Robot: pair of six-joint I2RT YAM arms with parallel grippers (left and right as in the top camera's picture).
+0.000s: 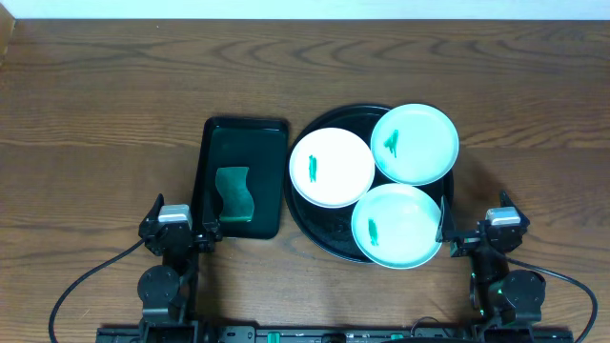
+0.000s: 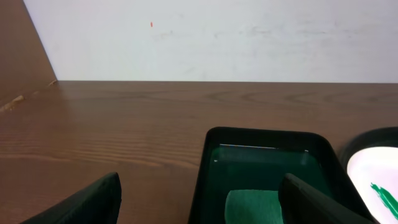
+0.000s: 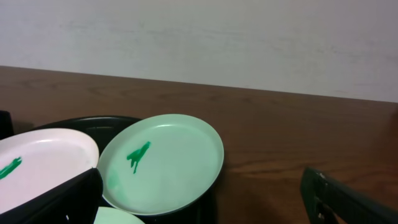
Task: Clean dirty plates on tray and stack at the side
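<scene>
Gaping wide, empty: left tool (image 1: 179,225); right tool (image 1: 484,229)

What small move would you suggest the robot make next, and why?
Probably ease the open left gripper forward onto the sponge in the green tray just ahead: all three plates on the black tray show green smears, and nothing is held.

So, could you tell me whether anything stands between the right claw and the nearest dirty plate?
Nothing visible does. The right claw hangs open just right of the tray, and the nearest plate lies directly beside it, at the tray's near edge, with nothing between them.
</scene>
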